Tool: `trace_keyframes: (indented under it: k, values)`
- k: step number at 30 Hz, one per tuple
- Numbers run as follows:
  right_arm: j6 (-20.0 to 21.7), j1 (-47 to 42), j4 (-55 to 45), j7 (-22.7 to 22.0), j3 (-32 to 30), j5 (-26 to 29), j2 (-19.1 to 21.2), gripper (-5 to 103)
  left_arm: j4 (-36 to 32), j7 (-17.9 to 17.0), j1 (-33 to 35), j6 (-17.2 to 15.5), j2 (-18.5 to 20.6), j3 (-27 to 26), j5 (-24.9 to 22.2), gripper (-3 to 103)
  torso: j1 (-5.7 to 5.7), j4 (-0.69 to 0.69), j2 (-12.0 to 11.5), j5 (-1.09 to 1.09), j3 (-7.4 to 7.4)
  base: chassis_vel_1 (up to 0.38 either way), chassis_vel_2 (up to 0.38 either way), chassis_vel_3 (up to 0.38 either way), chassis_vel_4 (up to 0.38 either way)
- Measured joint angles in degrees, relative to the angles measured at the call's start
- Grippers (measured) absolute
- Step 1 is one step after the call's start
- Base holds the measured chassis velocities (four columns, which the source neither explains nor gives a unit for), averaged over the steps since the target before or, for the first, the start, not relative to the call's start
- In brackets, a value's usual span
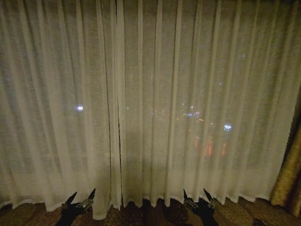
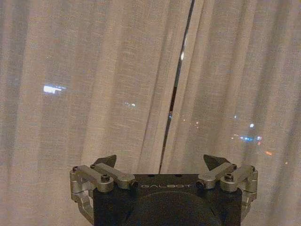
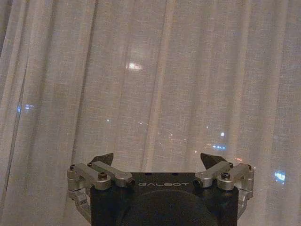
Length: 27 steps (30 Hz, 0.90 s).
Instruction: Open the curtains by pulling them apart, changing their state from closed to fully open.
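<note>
Curtains: two sheer off-white pleated fabric panels [image 1: 188, 103], hanging closed and reaching the floor; they meet at a thin dark seam left of centre in the head view, running 12 to 6 o'clock.
Seam, left wrist view: narrow dark gap between the panel edges, straight ahead of the gripper.
Left gripper [image 1: 81, 197]: low at 7 o'clock in the head view, fingers spread apart, holding nothing, short of the fabric.
Right gripper [image 1: 198, 194]: low at 5 o'clock, fingers likewise apart and empty.
Golden-brown opaque drape [image 1: 289, 179]: at 4 o'clock, right edge.
Floor: dark patterned carpet [image 1: 141, 214] below the hems.
</note>
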<state>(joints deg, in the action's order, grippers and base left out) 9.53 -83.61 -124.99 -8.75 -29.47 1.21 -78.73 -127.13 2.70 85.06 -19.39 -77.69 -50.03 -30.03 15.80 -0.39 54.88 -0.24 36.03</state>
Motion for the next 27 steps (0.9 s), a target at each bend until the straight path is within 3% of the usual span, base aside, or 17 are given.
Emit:
trace_keyframes:
  k: [9,27]
  values:
    - [-1.48,-0.49,-0.44,1.65,-0.05,0.79,0.0,100,-0.13,0.01,0.25,-0.35,3.59,0.43,-1.52,100,0.0,-0.01,0.0,-0.01,0.0,0.0,0.0,0.0,0.0]
    - [-7.41,-0.56,1.79,4.84,0.18,-0.53,0.0,100,-0.67,0.19,1.03,-0.21,2.92,1.31,-1.94,100,0.0,0.0,0.0,0.0,0.0,0.0,0.0,0.0,0.0]
